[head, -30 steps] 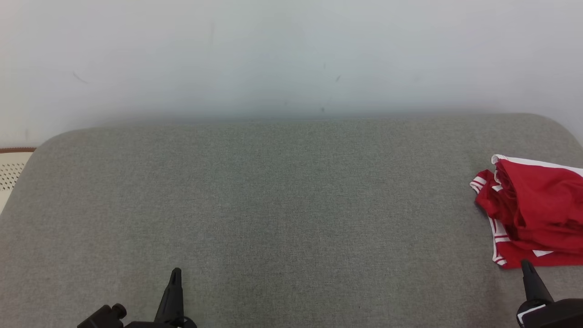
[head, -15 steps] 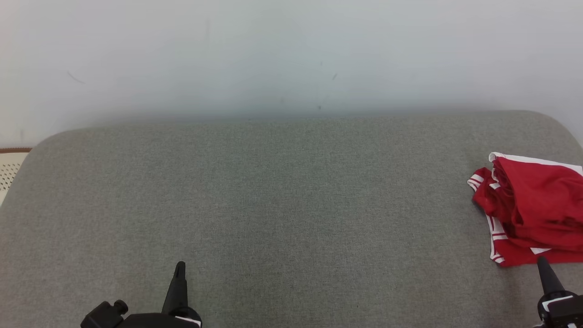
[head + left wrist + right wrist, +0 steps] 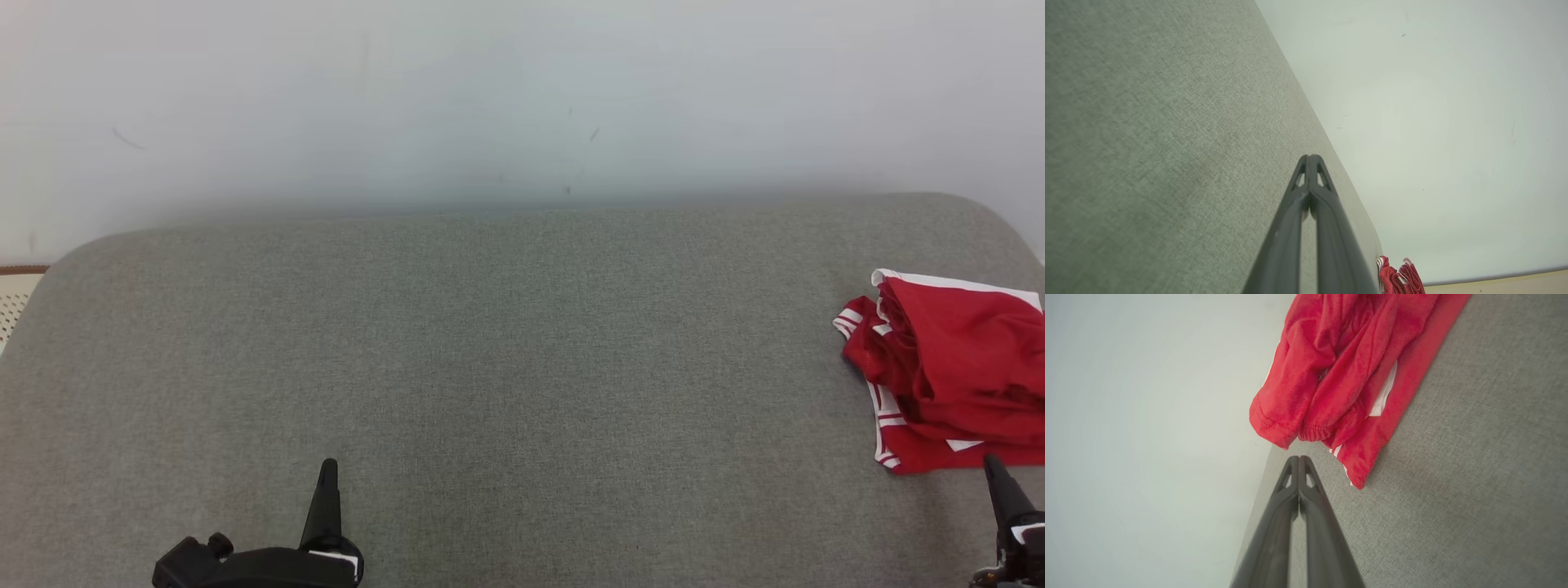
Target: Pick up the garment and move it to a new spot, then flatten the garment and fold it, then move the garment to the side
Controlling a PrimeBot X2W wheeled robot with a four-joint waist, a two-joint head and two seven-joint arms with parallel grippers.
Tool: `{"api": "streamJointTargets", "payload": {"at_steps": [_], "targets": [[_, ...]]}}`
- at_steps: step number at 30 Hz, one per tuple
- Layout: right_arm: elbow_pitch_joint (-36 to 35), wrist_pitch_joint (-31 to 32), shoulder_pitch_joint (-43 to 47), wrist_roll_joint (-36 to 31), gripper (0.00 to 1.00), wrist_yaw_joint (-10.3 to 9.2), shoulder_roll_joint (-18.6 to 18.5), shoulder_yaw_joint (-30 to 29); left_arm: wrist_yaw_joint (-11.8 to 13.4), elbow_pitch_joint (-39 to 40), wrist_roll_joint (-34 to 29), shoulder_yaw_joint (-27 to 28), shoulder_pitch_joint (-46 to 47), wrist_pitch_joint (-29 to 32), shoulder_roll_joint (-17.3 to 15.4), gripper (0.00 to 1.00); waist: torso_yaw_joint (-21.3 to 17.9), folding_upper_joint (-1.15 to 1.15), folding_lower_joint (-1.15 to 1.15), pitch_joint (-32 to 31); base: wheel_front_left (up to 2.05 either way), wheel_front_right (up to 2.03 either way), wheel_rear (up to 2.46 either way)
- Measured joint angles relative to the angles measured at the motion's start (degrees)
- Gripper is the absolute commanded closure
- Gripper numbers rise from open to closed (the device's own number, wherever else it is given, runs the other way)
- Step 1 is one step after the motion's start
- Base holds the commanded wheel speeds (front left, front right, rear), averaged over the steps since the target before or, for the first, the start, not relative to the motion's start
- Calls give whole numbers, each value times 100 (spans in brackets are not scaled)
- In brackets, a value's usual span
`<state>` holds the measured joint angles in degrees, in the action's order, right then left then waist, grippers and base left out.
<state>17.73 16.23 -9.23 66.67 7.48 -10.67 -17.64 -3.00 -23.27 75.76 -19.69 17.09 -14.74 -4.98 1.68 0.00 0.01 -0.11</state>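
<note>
The garment (image 3: 951,371) is red with white stripes and lies crumpled at the right edge of the grey cushioned surface (image 3: 506,351). In the right wrist view the garment (image 3: 1347,371) partly hides the far edge. My right gripper (image 3: 993,464) is shut and empty, its tips just short of the garment's near hem; it shows shut in its own view too (image 3: 1298,458). My left gripper (image 3: 328,465) stands shut and empty over bare grey fabric at the lower left, far from the garment. Its wrist view shows the shut tips (image 3: 1310,157) and a corner of the garment (image 3: 1396,277) in the distance.
A pale wall (image 3: 522,98) rises behind the grey surface. A cream perforated object with a brown rim (image 3: 15,294) sits past the left end. The surface rounds off at both far corners.
The head camera has drifted, so the scene has slid slightly left. My right gripper has moved right and slightly higher in view; the left one has crept slightly forward. Garment unmoved.
</note>
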Motion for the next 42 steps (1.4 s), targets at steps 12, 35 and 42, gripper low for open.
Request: {"api": "streamJointTargets", "payload": {"at_steps": [12, 35, 42], "targets": [[338, 259, -256, 599, 100, 0, -43, -359, -109, -143, 672, -99, 188, -1, 51, 100, -40, 0, 0, 24, 0, 0, 0], [859, 699, -679, 1583, 100, 0, -107, -928, -297, -377, 1739, -252, 466, -3, 149, 100, -112, 0, 0, 68, 0, 0, 0], [1003, 809, -798, 1870, 100, 0, -127, -1089, -347, -438, 2039, -291, 540, -5, 169, 100, -135, 0, 0, 82, 0, 0, 0]]}}
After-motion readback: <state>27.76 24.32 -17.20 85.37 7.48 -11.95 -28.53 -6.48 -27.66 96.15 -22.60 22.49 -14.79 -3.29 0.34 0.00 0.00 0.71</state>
